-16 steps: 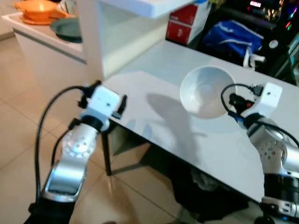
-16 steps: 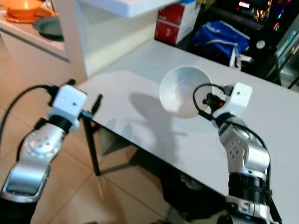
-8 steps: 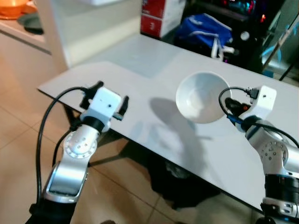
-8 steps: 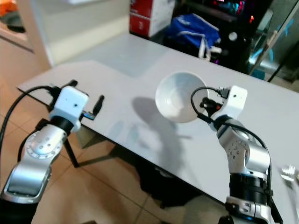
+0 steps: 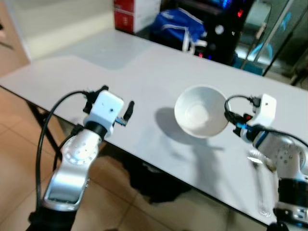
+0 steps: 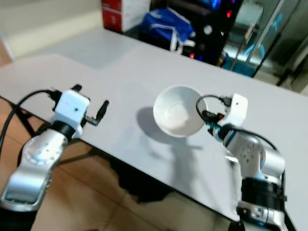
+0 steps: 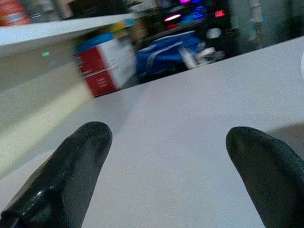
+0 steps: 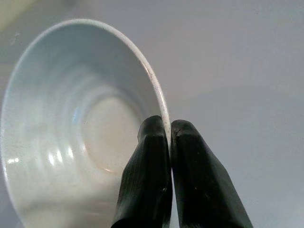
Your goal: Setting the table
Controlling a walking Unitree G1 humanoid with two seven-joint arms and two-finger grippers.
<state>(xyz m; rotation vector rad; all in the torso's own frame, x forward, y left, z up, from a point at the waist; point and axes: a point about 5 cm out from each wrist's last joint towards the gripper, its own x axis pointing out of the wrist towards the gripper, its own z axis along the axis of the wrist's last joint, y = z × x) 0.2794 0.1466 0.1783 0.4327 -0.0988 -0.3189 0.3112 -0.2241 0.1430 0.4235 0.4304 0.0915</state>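
A white bowl [image 5: 199, 110] hangs above the middle of the grey table [image 5: 144, 62], casting a shadow on it. My right gripper [image 8: 169, 133] is shut on the bowl's rim [image 8: 159, 97], one finger inside and one outside. My left gripper [image 7: 166, 137] is held over the table's near left edge, open, with nothing between its two black fingers [image 7: 78, 156]. In the left eye view the left gripper [image 5: 126, 111] sits well to the left of the bowl.
A red and white box [image 5: 137, 12] and a blue bag [image 5: 178, 26] stand beyond the table's far edge, with dark electronics behind. Metal cutlery [image 5: 262, 180] lies on the table by my right arm. Tiled floor [image 5: 19, 159] lies below.
The camera has swung right, so the counter and shelf left the picture. The right gripper still carries the bowl, now lower and nearer the table's middle. The left gripper stays open.
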